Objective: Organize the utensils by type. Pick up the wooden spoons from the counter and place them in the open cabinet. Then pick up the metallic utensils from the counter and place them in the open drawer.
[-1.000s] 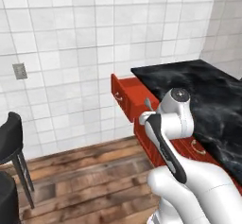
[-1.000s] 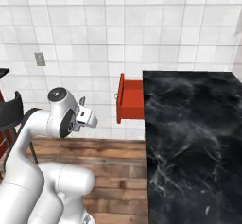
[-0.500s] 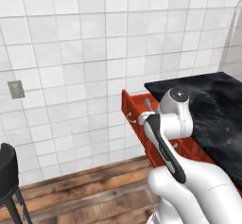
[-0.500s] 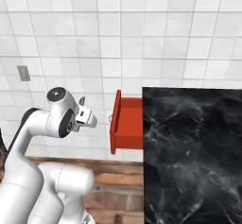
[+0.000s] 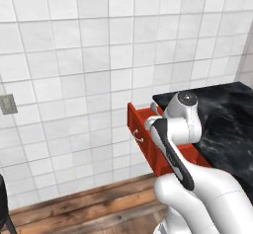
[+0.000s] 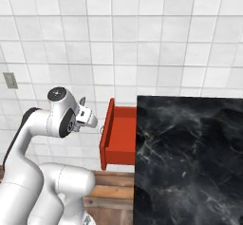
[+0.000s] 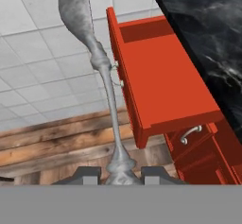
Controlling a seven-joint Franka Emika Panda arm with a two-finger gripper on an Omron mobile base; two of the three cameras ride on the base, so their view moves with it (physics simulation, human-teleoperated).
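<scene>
While hand [image 7: 120,173] grips metal spoon [image 7: 97,62] handle; open drawer [image 7: 160,76] just beside.

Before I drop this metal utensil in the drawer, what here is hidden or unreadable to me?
- Right base view: gripper behind the wrist; jaws unreadable.
- Hand view: metal utensil runs past the top edge, its bowl end cut off.
- Left base view: open drawer partly covered by the arm.
- Right base view: counter cut off at right and bottom edges.

even, bright rendered light, soft shadows, faint sheen on the counter [image 6: 190,157].
</scene>
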